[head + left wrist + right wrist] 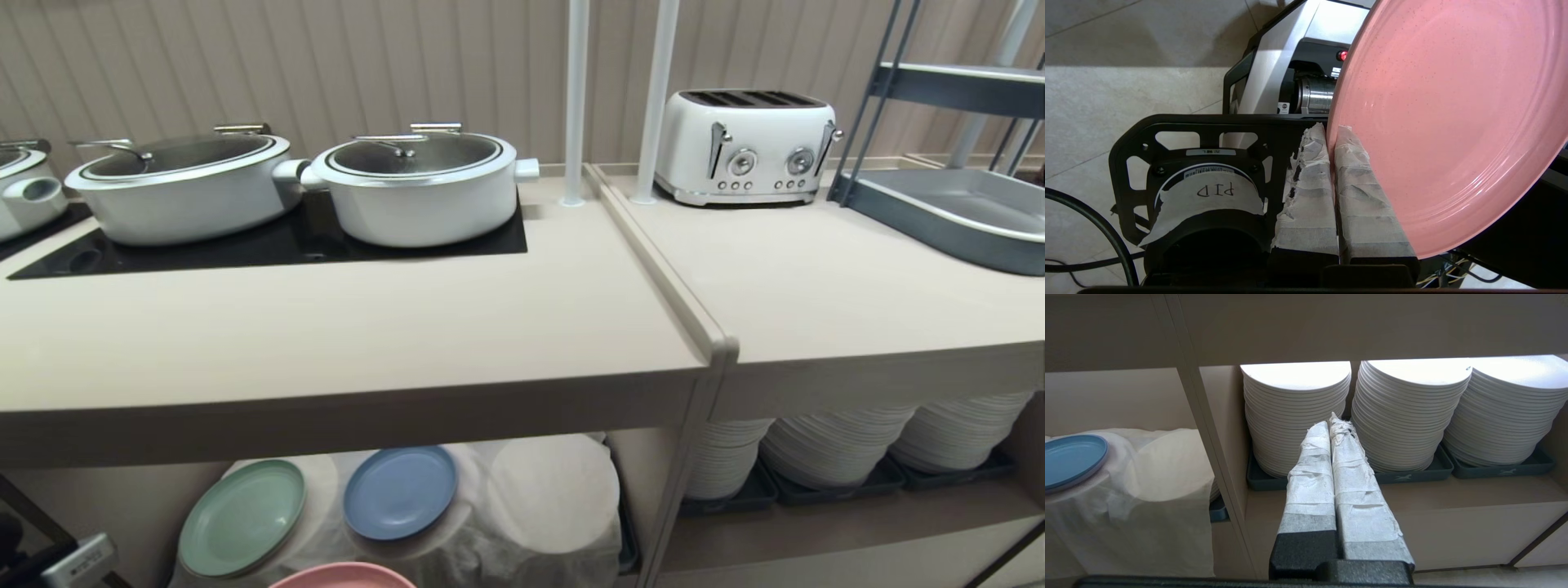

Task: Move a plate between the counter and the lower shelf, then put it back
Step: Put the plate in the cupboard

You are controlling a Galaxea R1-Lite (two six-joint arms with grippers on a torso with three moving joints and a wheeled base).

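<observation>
Counter (343,327) fills most of the head view, a long beige top with a thick front edge and a black cooktop panel (277,241) carrying two white lidded pots (420,188); a white toaster (747,147) stands on the neighbouring section to the right, with a grey tray rack (947,208) at the far right. Below the front edge the lower shelf (539,506) shows its rumpled white cloth, with a mint-green plate (241,516) and a blue plate (399,492) lying on it side by side. Only a sliver of the pink plate (343,576) shows at the very bottom of this view, in front of the shelf and below the green and blue ones. Stacks of white plates (833,445) in dark trays sit in the compartment to the right. From the left wrist, the left gripper (1331,136) has its two tape-wrapped fingers (1310,183) pinched tight on the rim of the pink plate, which stands tilted on edge over pale floor tiles and the robot's own base. From the right wrist, the right gripper (1331,424) is empty, its taped fingers pressed together, pointing toward the white stacks; the blue plate on the cloth shows off to one side.
</observation>
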